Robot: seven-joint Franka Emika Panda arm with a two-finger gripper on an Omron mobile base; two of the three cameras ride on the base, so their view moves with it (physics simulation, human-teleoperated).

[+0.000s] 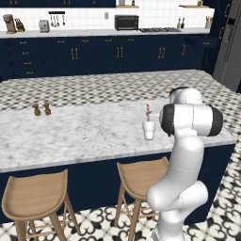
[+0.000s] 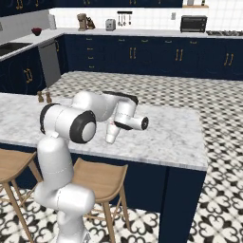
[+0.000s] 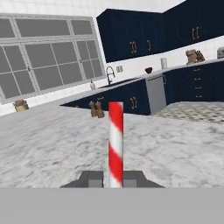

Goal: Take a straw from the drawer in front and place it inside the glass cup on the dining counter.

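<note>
The red and white striped straw (image 1: pixel 148 112) stands upright in the small clear glass cup (image 1: pixel 148 132) on the marble dining counter (image 1: pixel 70 136). About half of it shows above the rim. In the hand view the straw (image 3: pixel 115 140) rises between my two fingertips, and my gripper (image 3: pixel 113 179) is shut on it, aimed level across the counter (image 3: pixel 52 144). In the right base view the cup (image 2: pixel 112 134) sits just under my white hand, which hides the straw. The drawer is out of view.
Two small brown shakers (image 1: pixel 41 109) stand far left on the slab. Wooden stools (image 1: pixel 35 193) (image 1: pixel 141 174) line the near side beside my base. Navy cabinets and a toaster oven (image 1: pixel 126 22) are along the far wall.
</note>
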